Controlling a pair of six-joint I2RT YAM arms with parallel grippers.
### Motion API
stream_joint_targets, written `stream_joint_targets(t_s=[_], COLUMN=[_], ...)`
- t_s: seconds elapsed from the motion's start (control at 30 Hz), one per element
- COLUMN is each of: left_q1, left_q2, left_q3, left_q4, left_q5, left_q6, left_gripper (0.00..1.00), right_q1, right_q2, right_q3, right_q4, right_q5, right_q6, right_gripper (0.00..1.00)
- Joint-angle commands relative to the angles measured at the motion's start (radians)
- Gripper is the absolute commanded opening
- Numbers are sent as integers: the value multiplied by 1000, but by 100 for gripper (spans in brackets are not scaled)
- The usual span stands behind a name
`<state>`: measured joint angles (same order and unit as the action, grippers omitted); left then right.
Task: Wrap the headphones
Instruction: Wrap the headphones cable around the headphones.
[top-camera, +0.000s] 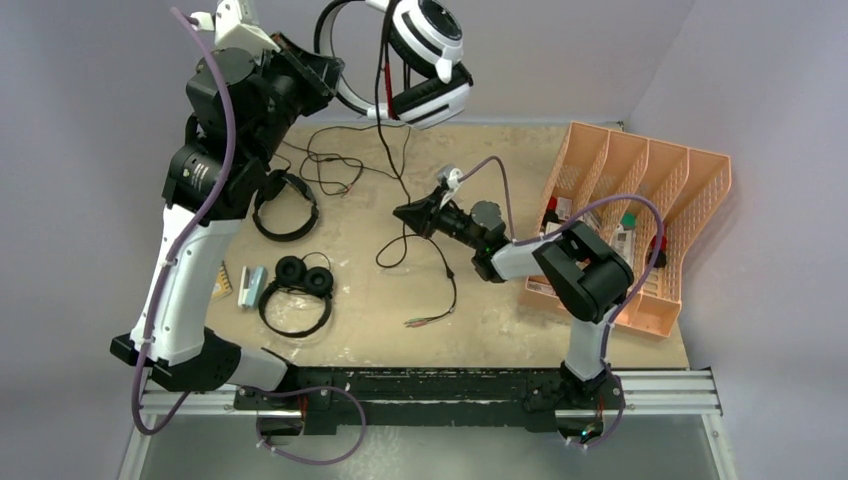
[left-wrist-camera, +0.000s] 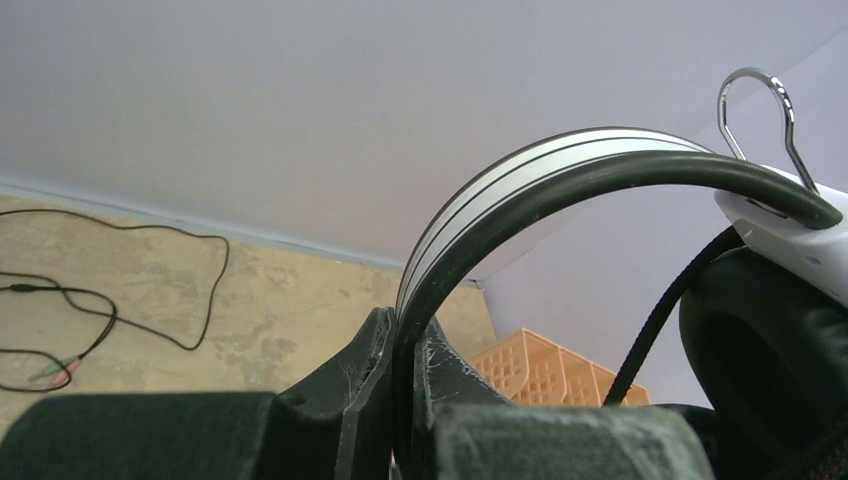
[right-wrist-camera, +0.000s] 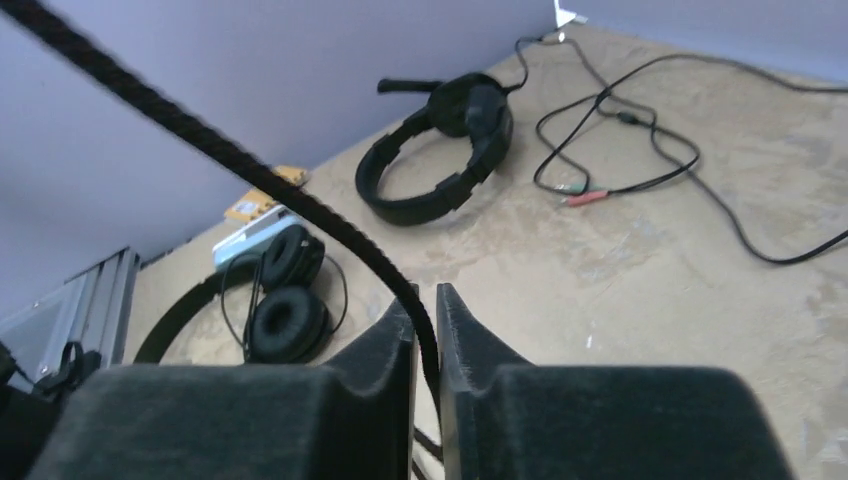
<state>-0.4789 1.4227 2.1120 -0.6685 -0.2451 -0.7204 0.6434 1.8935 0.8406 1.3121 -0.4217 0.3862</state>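
white-and-black headphones (top-camera: 428, 45), braided black cable (right-wrist-camera: 250, 173)

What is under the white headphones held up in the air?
From the white headphones a black cable hangs to the table; the right gripper pinches it. Loose thin cables lie below. The ear cups hide part of the table's far edge.

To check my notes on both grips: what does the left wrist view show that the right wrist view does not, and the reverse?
Only left wrist: the left pincer shut on the headband of the white-and-black headphones, and the orange rack. Only right wrist: the right pincer shut on the braided cable, plus the larger black headphones and the small black headphones, lying flat. Both: the tan table.
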Motion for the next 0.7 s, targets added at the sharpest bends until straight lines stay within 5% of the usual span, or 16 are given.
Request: stream_joint_targets(t_s=[0.0,0.2,0.4,0.67], left_q1=[3,2,1,-13], left_q2=[-96,-200,-302,-321], left_q3=[-28,-255,-552,-754], left_q4=[223,280,201,103], left_q5=[166,376,439,191], left_q6=[18,268,509,626], left_gripper=[0,0,0,0], right_q1=[-76,-335,-515,-533], right_q2=[-62,-124,-187,-229], right_q3=[42,115,271,620], right_q4=[100,-219,-718,-1360], right_q5=[32,-293,-469,-395], right_q6=[64,270,173,-126], right_gripper=[4,0,0,0])
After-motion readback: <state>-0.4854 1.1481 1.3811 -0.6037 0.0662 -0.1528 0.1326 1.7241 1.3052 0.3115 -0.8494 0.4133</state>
